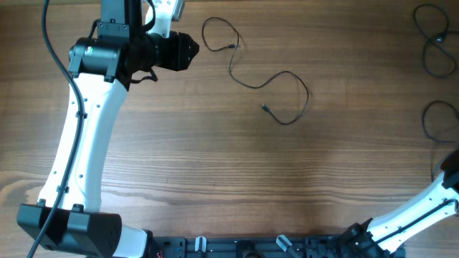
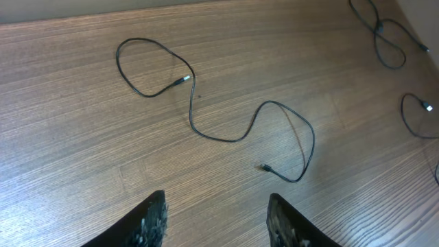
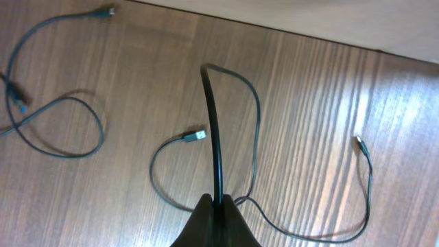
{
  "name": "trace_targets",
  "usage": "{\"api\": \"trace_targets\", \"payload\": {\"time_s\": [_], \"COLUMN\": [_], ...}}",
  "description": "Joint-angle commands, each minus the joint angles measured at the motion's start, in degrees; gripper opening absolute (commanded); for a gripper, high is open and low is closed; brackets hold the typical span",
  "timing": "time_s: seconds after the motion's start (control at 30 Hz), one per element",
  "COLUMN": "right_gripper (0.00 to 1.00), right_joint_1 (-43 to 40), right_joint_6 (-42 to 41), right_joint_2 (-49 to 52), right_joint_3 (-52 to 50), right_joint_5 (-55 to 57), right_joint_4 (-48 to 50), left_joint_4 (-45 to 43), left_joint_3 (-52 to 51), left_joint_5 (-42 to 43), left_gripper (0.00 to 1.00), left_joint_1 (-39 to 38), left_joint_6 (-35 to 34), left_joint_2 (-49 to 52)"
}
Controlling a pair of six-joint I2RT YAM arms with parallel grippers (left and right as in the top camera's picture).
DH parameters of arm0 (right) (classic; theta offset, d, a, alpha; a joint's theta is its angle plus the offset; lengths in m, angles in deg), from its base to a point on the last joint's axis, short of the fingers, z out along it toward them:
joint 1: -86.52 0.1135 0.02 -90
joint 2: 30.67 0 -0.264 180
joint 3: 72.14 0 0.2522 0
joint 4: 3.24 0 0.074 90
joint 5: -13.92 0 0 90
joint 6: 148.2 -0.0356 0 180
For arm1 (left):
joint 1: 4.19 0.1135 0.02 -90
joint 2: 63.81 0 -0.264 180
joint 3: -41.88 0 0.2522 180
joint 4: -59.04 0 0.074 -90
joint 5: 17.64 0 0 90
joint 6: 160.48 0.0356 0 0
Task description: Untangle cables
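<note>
Several thin black cables on a wooden tabletop (image 1: 215,165): one loose cable (image 2: 233,140) snaking mid-table, tangled cables (image 1: 432,37) at the right edge. Left gripper (image 2: 216,223) jaws parted, empty. Right gripper (image 3: 218,206) jaws clenched on a raised cable strand (image 3: 214,137).

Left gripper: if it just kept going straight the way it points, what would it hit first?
Most likely the loose black cable on the table ahead of the left gripper; depth is unclear, so it might touch bare wood first.
</note>
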State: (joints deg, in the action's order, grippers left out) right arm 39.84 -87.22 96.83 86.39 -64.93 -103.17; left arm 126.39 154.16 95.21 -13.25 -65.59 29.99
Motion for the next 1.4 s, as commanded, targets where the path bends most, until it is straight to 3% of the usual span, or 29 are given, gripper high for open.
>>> {"api": "trace_targets", "payload": {"time_s": [0.0,0.5,0.6,0.67,0.77,0.83,1.07,1.37], "right_gripper": [0.05,0.05,0.09,0.18,0.44,0.51,0.54,0.51], "right_joint_1": [0.1,0.1,0.1,0.1,0.1,0.1,0.1,0.4], "right_joint_6": [-2.5,-2.7,-2.7,-2.7,-2.7,-2.7,-2.4,5.2], "right_joint_2": [0.5,0.5,0.5,0.5,0.5,0.5,0.5,-3.0], "right_joint_3": [-0.2,-0.2,-0.2,-0.2,-0.2,-0.2,-0.1,-0.1], "right_joint_5": [3.0,3.5,3.4,3.4,3.4,3.4,1.1,-9.9], "right_joint_4": [-0.3,0.2,0.1,0.1,-0.2,-0.3,-1.6,-1.1], "left_joint_4": [-0.1,0.0,0.0,0.0,0.0,0.0,0.0,0.0], "left_joint_3": [0.0,0.0,0.0,0.0,0.0,0.0,0.0,0.0], "left_joint_5": [1.2,1.4,1.4,1.4,1.4,1.4,1.4,1.3], "left_gripper": [0.49,0.49,0.49,0.49,0.48,0.49,0.49,0.49], "left_joint_1": [-0.2,-0.2,-0.2,-0.2,-0.2,-0.2,-0.2,-0.2], "left_joint_6": [0.7,0.7,0.7,0.7,0.7,0.7,0.7,0.9], "left_joint_2": [-0.3,-0.3,-0.3,-0.3,-0.3,-0.3,-0.3,-0.3]}}
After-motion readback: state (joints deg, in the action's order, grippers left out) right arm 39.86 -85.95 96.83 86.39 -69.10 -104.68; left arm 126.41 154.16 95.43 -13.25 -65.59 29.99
